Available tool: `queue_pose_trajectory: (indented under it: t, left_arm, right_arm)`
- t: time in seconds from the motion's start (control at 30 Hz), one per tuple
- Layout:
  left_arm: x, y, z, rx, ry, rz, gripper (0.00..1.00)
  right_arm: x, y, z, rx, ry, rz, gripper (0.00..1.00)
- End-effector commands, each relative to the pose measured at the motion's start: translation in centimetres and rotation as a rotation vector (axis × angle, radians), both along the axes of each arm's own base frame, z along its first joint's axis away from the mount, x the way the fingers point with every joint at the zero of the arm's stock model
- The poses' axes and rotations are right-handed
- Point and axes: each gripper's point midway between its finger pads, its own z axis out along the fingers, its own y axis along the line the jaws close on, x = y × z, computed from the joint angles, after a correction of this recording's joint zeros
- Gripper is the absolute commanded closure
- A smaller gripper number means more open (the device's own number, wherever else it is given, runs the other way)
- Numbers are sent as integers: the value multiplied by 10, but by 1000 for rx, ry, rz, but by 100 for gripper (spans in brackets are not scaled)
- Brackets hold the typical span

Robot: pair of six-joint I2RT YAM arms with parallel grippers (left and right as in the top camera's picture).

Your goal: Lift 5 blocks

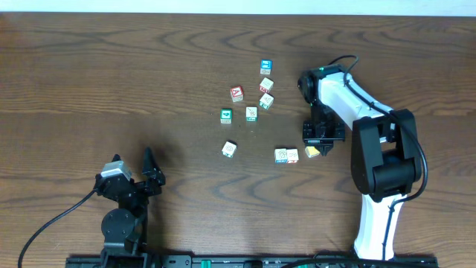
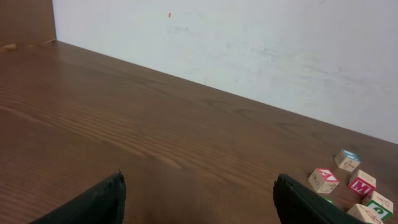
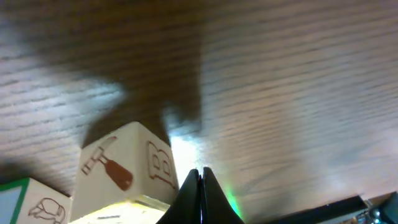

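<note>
While the right gripper [image 3: 200, 180] stands closed, a block [image 3: 124, 168] lies beside.

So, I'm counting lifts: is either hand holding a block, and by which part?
Nothing is held. The right hand is shut empty beside the hammer-picture block; the left hand stands open, empty.

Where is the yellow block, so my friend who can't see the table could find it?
Look at the right arm, white and black, on the brown table. Just by its shut tool sits a short row of three blocks. The yellow block is the end one nearest the tool; its two neighbours have cream tops with little pictures.
</note>
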Motion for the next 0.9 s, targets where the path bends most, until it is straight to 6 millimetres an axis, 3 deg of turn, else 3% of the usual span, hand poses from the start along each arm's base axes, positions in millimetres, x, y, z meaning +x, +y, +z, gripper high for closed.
queue_pose_trajectory:
  t: [0.0,0.23,0.43,0.87]
  left_arm:
    - [-1,2,-18,2,55,12,23]
    - [-1,2,-18,3,55,12,23]
    - [-1,2,-18,3,55,12,24]
    - [-1,2,-18,3,55,12,23]
  right_arm:
    - [5,6,-4,18,-19,74,99]
    - [22,9,-10,46,-82,135,99]
    - [29,-5,-8,-38,-107,156,99]
    - [53,15,-17,76,-191,241,99]
